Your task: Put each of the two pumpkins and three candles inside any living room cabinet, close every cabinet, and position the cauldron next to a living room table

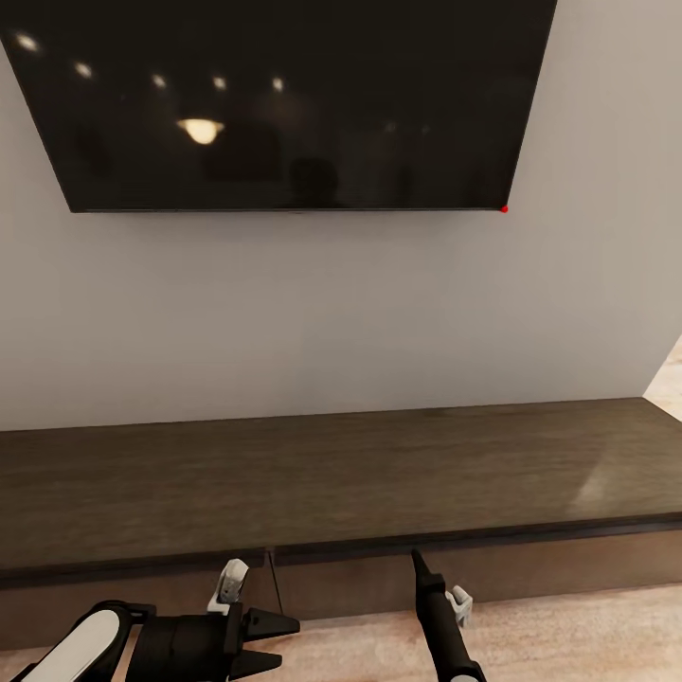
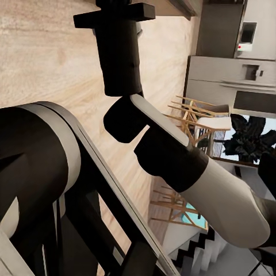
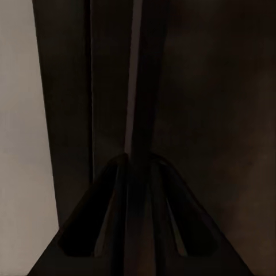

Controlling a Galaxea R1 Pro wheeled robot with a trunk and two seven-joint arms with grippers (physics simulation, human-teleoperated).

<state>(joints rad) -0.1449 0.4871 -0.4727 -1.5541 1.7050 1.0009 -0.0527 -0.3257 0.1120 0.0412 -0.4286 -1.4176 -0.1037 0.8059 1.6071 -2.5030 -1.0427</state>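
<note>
Cabinet [image 1: 379, 483] spans the wall under the TV [image 1: 284, 104], fronts flush. Right gripper [image 1: 417, 561] at 6 o'clock, fingers a little apart, tip at the cabinet's top edge. Left gripper [image 1: 270, 639] at 7 o'clock, jaws apart, holding nothing.

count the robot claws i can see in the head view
2. The left claw sits at the bottom left, pointing sideways toward the right one. The right claw is right of it, fingers a little apart, tip up at the cabinet front under its top edge.

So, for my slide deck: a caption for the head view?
Robot faces the long dark cabinet under a wall-mounted TV, right gripper at its front.
</note>
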